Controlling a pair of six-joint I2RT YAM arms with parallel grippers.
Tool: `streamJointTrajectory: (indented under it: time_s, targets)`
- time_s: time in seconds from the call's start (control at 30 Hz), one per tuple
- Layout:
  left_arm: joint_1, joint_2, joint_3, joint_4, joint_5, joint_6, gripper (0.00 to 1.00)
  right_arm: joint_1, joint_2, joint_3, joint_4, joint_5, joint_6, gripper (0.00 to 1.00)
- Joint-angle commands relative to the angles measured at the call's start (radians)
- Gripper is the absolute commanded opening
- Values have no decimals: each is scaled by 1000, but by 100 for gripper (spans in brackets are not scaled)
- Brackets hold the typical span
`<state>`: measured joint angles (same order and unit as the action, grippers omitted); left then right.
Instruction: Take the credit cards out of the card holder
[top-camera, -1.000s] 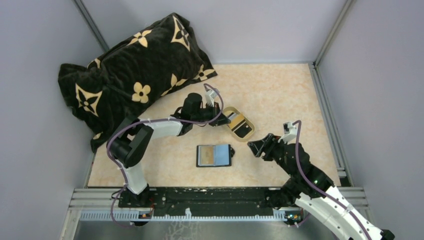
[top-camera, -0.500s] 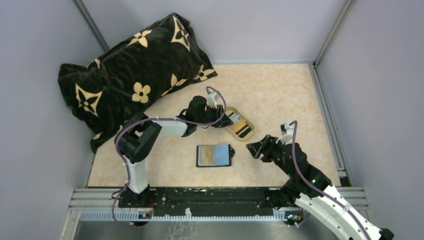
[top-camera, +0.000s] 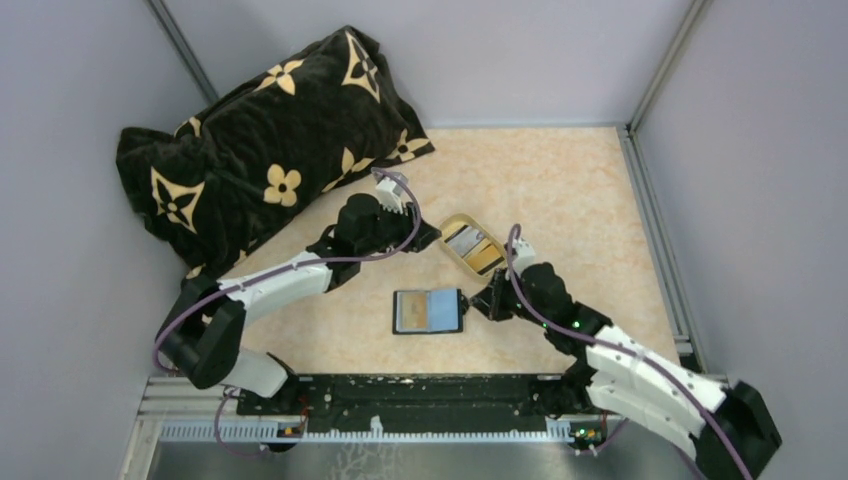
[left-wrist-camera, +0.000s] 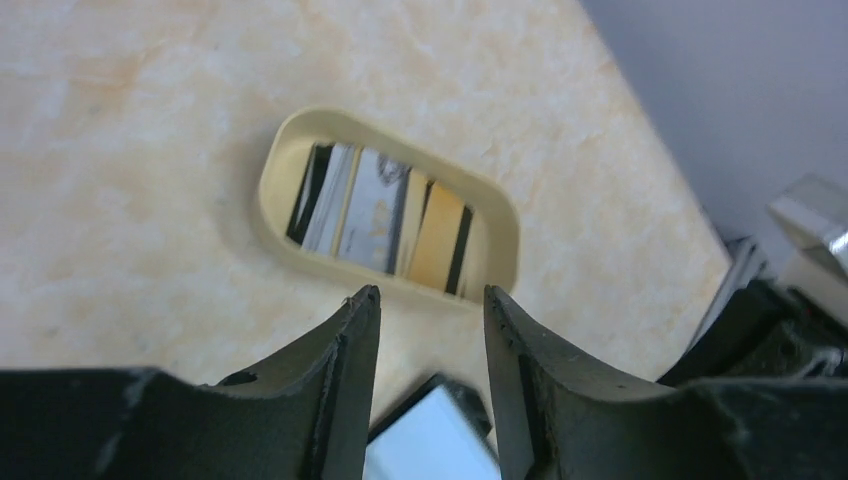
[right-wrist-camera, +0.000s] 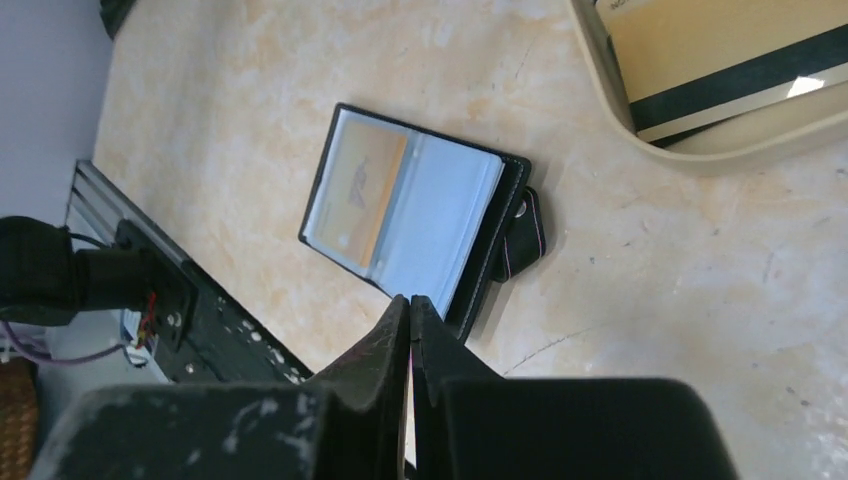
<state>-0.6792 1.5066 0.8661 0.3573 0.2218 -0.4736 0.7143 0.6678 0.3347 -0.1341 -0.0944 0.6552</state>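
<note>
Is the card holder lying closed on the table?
No, the card holder lies open flat, and an orange card shows inside it.

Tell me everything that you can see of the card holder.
The card holder is a small black wallet that looks like leather. It lies open and flat on the table. Inside are two glossy clear pockets: one shows an orange card, the other looks pale. A short black tab with a snap sticks out from one edge. The shut right gripper hangs just at that edge; it does not touch the holder.
</note>
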Motion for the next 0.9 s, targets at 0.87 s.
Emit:
streamJointTrajectory:
  time_s: [0.87]
  targets:
    - [-2,-299,-452,-163,-18,-116,7,145,820,128,643,-109,27,1]
